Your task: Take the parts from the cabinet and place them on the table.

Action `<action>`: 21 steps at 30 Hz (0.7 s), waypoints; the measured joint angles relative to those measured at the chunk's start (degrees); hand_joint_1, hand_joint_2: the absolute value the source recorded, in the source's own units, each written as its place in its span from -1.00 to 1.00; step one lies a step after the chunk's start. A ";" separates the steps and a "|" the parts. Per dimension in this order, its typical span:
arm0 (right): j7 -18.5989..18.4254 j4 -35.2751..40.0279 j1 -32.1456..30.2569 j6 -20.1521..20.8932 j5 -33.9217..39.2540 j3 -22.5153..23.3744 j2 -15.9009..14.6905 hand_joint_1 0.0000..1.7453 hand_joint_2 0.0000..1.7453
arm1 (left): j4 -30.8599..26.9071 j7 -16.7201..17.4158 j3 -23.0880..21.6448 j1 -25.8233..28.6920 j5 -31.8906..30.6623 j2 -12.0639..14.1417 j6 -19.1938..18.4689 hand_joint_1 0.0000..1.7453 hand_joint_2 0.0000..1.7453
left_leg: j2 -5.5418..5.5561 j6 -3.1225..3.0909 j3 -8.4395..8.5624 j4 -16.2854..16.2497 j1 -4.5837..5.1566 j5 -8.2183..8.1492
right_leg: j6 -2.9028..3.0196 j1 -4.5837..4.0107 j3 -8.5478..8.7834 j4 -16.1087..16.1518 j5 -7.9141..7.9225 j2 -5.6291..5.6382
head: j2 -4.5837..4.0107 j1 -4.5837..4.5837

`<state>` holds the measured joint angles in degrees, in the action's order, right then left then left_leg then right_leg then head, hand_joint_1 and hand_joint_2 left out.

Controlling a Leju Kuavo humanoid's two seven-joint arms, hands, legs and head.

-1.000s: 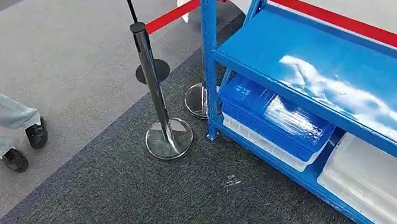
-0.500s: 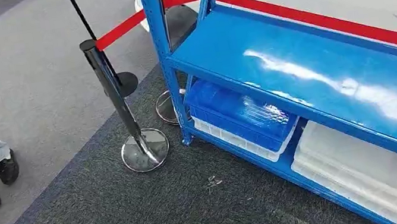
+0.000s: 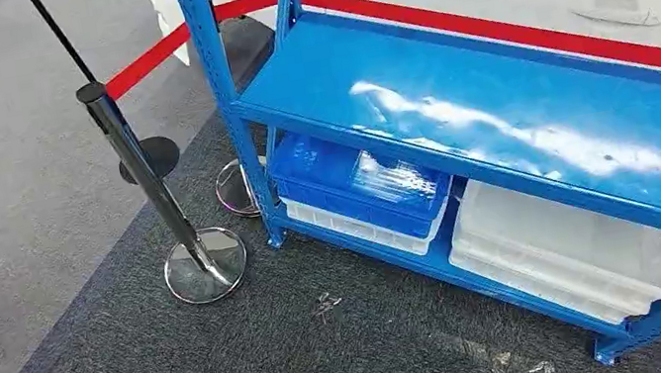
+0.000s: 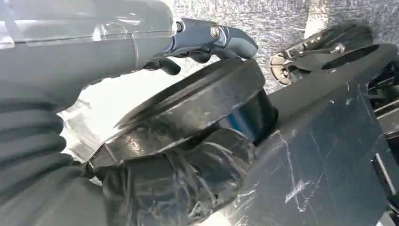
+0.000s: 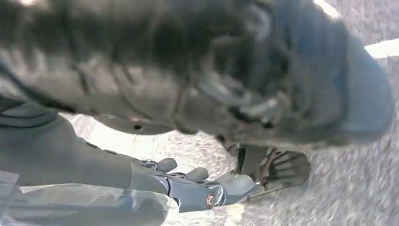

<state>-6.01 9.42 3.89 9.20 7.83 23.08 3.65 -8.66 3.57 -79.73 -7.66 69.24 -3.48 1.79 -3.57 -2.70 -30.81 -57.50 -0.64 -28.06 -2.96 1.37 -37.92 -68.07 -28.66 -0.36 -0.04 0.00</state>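
Grey robot hands, partly wrapped in clear film

The left hand (image 4: 207,40) has a ribbed grey cover, a blue-grey thumb with a silver screw and dark fingers (image 4: 162,65); the right hand (image 5: 197,190) looks alike.

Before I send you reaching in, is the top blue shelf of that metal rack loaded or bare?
Bare: the blue shelf shows just glare. Bins sit lower: a blue crate and a white tub.

head cam looks down at cabinet (image 3: 496,120); wrist cams face carpet close-up.
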 joint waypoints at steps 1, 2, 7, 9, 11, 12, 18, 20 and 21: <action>0.02 0.00 0.05 -0.57 0.63 0.18 0.02 -1.00 -1.00 | 0.00 1.05 -0.04 -0.07 0.42 0.02 -0.07 -1.00 1.00 | -0.50 0.20 0.11 -0.16 -0.02 -0.19 | 0.05 0.06 2.80 5.02 2.12 -0.99 | 0.00 0.00; 0.30 0.00 0.14 -0.57 1.18 0.61 0.22 -1.00 -1.00 | 0.02 2.22 -0.04 -0.14 0.98 0.15 -0.09 -1.00 1.00 | -0.97 0.60 0.22 -0.42 0.17 -0.45 | 0.26 -0.11 4.80 9.11 2.32 -3.80 | 0.00 0.00; -0.11 0.02 0.41 1.34 1.92 1.57 0.07 -1.00 -1.00 | 0.02 5.07 -0.04 -0.63 3.41 0.55 1.14 -1.00 1.00 | -3.26 2.24 0.45 -0.04 0.46 -1.36 | 2.42 -0.48 5.19 9.76 2.66 -1.29 | 0.00 -0.33; 0.02 0.04 0.44 0.87 1.92 2.08 0.00 -1.00 -1.00 | 0.02 5.05 -0.04 -0.53 3.28 0.70 1.71 -1.00 1.00 | 1.19 3.05 -0.72 -4.70 0.26 -4.56 | 2.96 -0.19 5.09 10.20 2.97 -0.37 | 0.00 -0.85; 2.09 0.04 0.72 0.96 2.18 2.54 -0.24 -1.00 -1.00 | 0.02 4.87 -0.04 -0.49 3.26 0.87 2.08 -1.00 1.00 | 2.68 3.15 -4.79 -13.77 0.10 -9.00 | 3.29 -0.28 4.76 10.18 3.07 0.79 | 0.00 -1.16; 3.42 0.04 0.74 1.48 2.34 2.71 -0.39 -1.00 -1.00 | 0.02 4.74 -0.04 -0.48 3.26 0.92 2.01 -1.00 1.00 | 2.91 3.11 -6.33 -17.24 0.11 -10.19 | 3.33 -0.36 4.70 10.15 3.10 1.56 | 0.00 -1.18; 5.79 0.07 0.82 3.06 2.31 3.80 -0.79 -1.00 -1.00 | 0.02 4.45 -0.24 -0.21 2.95 1.03 1.84 -1.00 1.00 | 7.99 2.13 0.33 -1.90 -0.05 -1.81 | 2.65 -0.63 3.99 8.82 2.98 6.10 | 0.00 -1.09; 7.37 0.13 0.81 4.14 1.88 3.85 -0.96 -1.00 -1.00 | 0.02 3.78 -0.39 -0.25 2.69 1.03 1.62 -1.00 1.00 | 7.25 1.91 0.30 -1.48 0.16 -1.93 | 2.00 -0.08 3.22 8.84 3.42 7.20 | 0.00 -1.03; 8.44 0.11 0.65 4.90 1.72 3.85 -1.29 -1.00 -1.00 | 0.02 3.14 -0.55 -0.33 2.23 1.01 1.60 -1.00 1.00 | 6.79 1.75 0.51 -1.62 0.33 -1.88 | 1.59 -0.18 3.13 9.11 3.68 7.94 | 0.00 -1.16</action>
<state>2.43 9.53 4.55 14.10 9.55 26.93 2.36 -8.63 6.71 -80.28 -7.99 71.47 -2.47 3.39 3.22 -0.95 -30.30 -59.12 -0.31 -29.94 -1.37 1.19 -34.78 -58.96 -24.98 7.58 -0.04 -1.16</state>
